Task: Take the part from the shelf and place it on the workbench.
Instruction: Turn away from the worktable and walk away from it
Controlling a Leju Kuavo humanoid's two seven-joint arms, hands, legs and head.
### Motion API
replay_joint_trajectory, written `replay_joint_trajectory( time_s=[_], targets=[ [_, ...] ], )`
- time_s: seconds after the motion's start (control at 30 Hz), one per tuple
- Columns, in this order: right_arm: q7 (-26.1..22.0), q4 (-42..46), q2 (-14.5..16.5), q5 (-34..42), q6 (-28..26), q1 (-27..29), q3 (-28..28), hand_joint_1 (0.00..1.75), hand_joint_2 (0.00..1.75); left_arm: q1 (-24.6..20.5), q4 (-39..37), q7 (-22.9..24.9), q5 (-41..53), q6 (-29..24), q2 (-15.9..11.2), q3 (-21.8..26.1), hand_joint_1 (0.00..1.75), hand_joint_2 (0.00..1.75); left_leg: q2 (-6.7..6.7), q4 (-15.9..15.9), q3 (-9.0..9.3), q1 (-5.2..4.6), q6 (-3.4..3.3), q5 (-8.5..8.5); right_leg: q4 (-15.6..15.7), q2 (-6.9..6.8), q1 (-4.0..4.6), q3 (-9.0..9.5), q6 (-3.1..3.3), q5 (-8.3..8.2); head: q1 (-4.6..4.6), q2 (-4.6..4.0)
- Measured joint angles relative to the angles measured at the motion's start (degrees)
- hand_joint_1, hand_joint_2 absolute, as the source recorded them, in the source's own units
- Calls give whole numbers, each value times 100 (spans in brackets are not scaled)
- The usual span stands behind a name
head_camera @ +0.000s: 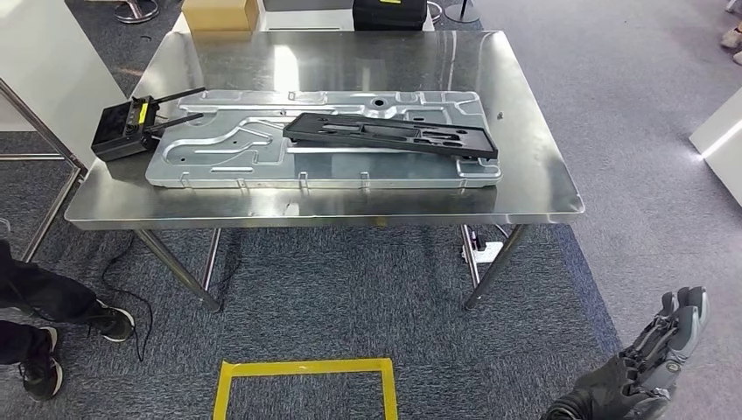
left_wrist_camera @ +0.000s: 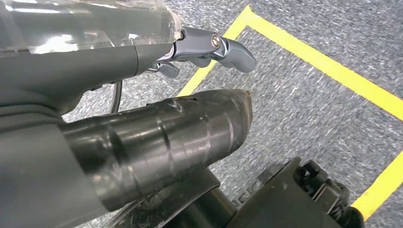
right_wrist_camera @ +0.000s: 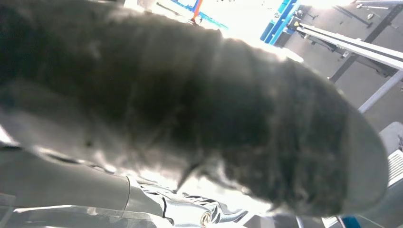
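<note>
Nearest, low at the right of the head view: right robot hand (head_camera: 661,350), hanging beside the body, fingers loosely apart, nothing held. In the right wrist view, thick grey thumb (right_wrist_camera: 228,114) very close and blurred. Left robot hand (left_wrist_camera: 209,47) over grey carpet and yellow tape lines (left_wrist_camera: 328,64), fingers stretched out, nothing in them.

Farther ahead, yellow tape square (head_camera: 304,385) on the carpet before the steel surface (head_camera: 542,188). On this surface, large silver metal plate (head_camera: 236,144) lying flat. Black long part (head_camera: 389,134) resting on top of the plate, slightly tilted across it, right end reaching near the plate's right edge. Black radio device (head_camera: 122,131) with antennas at the plate's left end, touching or just beside it. At the left edge of the head view, a person's legs and dark shoes (head_camera: 39,372).
</note>
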State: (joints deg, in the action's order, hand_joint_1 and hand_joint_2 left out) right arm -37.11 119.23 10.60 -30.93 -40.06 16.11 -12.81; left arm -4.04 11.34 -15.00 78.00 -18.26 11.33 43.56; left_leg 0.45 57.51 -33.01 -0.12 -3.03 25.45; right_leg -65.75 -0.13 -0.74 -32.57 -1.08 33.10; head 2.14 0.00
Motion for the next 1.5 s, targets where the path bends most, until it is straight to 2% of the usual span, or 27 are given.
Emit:
replay_joint_trajectory(
  time_s=[0.07,0.17,0.23,0.3,0.33,0.37,0.4,0.47,0.53,0.57,0.67,0.7,0.8,0.83,0.87,0.9,0.93,0.97,1.03,1.1,1.17,1.2,1.23,1.3,1.37,1.43,1.5],
  targets=[
    [0,-2,0,1,0,-2,0,0,0,0,0,6,2,10,6,0,0,0,1,15,-104,-20,65,-118,892,-5,67,598,115,-222,1,0],
    [0,-3,0,1,0,0,1,0,0,-4,0,7,3,11,4,2,0,0,0,24,-143,-8,175,-162,1002,-19,61,547,190,-333,3,0],
    [0,-6,0,1,0,1,2,0,0,3,0,6,3,16,2,4,0,0,-13,321,-268,2,235,166,1054,-40,21,445,263,-458,-7,0],
    [0,-15,0,1,0,6,2,0,0,7,0,5,3,24,0,5,0,0,-20,1005,-477,31,287,711,1039,-55,23,303,293,-559,-15,0],
    [0,-25,-1,1,0,9,3,0,0,9,0,5,3,26,0,6,0,0,-19,1347,-550,44,310,880,1020,-60,23,224,288,-608,-15,0],
    [0,-34,-1,1,0,9,3,0,0,9,0,5,3,27,-1,7,0,0,-19,1559,-555,57,330,918,997,-65,22,145,279,-653,-16,0],
    [0,-42,-2,-2,0,10,4,0,0,9,0,5,3,27,-3,7,0,0,-18,1580,-464,70,346,833,965,-69,19,65,264,-692,-16,0],
    [0,-50,-1,-22,0,11,7,0,0,5,0,2,3,28,-8,7,0,0,-16,1015,11,94,362,530,874,-70,6,-75,222,-746,-16,0],
    [0,-51,0,-45,0,10,12,0,0,-6,0,-2,4,35,-11,5,0,0,-26,253,517,81,340,472,770,-68,11,-187,164,-788,-15,0],
    [0,-50,0,-51,0,10,14,0,0,-10,0,-5,7,39,-11,5,0,0,-35,31,636,71,315,513,733,-68,17,-222,131,-813,-13,0],
    [0,-51,0,-51,0,12,21,0,0,-6,0,-15,13,44,-11,6,0,0,-37,-66,587,57,164,490,702,-61,14,-267,17,-871,-7,0],
    [0,-51,0,-49,0,14,23,0,0,-7,0,-19,14,44,-11,7,0,0,-26,-76,549,62,96,442,630,-50,5,-305,-18,-777,-5,0],
    [0,-52,-2,-46,0,19,29,0,0,-12,0,-31,14,44,-11,7,0,0,3,-89,372,65,-26,283,-185,-20,-12,-593,-96,-49,-4,0],
    [0,-55,-2,-46,0,20,32,0,0,-10,0,-31,13,45,-11,7,0,0,9,-83,304,59,-32,230,-545,-17,-12,-686,-112,144,-5,0],
    [0,-61,-2,-45,0,20,33,0,0,-8,0,-31,13,46,-11,7,0,0,13,-74,236,51,-30,178,-793,-15,-12,-717,-119,217,-5,0],
    [0,-67,-2,-45,0,21,34,0,0,-7,0,-30,12,48,-11,7,0,0,16,-61,169,45,-25,130,-849,-15,-11,-649,-114,169,-6,0],
    [0,-73,-2,-45,0,21,35,0,0,-6,0,-30,11,53,-11,7,0,0,16,-47,107,39,-17,90,-677,-15,-8,-466,-97,32,-6,0],
    [0,-77,-2,-45,0,19,35,0,0,-7,0,-29,11,56,-11,7,0,0,14,-32,55,34,-6,56,-311,-13,-4,-187,-66,-125,-6,0],
    [0,-78,-2,-44,0,14,35,0,0,-7,0,-28,13,63,-7,7,0,0,8,-4,-18,18,35,-4,539,-11,28,374,7,-262,-9,0],
    [0,-77,-2,-43,0,13,36,0,0,-10,0,-27,13,64,-4,7,0,0,9,4,-54,16,103,-71,938,-9,69,580,60,-260,-5,0],
    [0,-79,-2,-39,0,14,37,0,0,-14,0,-21,9,67,-5,7,0,0,8,10,-73,26,180,-112,982,-15,69,534,116,-336,3,0],
    [0,-81,-2,-38,0,12,37,0,0,-15,0,-17,7,68,-5,8,0,0,3,66,-107,31,215,-42,998,-24,55,499,156,-384,2,0],
    [0,-83,-1,-37,0,11,37,0,0,-13,0,-12,4,71,-5,9,0,0,-4,206,-165,35,245,117,1017,-35,38,454,199,-436,0,0],
    [0,-92,-1,-35,0,11,38,0,0,-5,0,-5,1,72,-6,12,0,0,-13,804,-363,51,299,650,1024,-50,30,335,256,-535,-6,0],
    [0,-107,-1,-34,0,12,39,0,0,2,0,-3,-2,71,-8,13,0,0,-12,1438,-495,69,341,988,999,-57,38,195,264,-628,-8,0],
    [1,-122,-1,-33,0,12,40,0,0,4,0,-3,-3,69,-9,13,0,0,-11,1463,-321,83,362,835,939,-61,39,46,246,-703,-9,0],
    [1,-131,0,-31,0,12,42,0,0,-2,0,0,-4,68,-15,16,0,0,-10,820,174,91,356,560,840,-62,36,-97,213,-750,-9,0]
  ],
)
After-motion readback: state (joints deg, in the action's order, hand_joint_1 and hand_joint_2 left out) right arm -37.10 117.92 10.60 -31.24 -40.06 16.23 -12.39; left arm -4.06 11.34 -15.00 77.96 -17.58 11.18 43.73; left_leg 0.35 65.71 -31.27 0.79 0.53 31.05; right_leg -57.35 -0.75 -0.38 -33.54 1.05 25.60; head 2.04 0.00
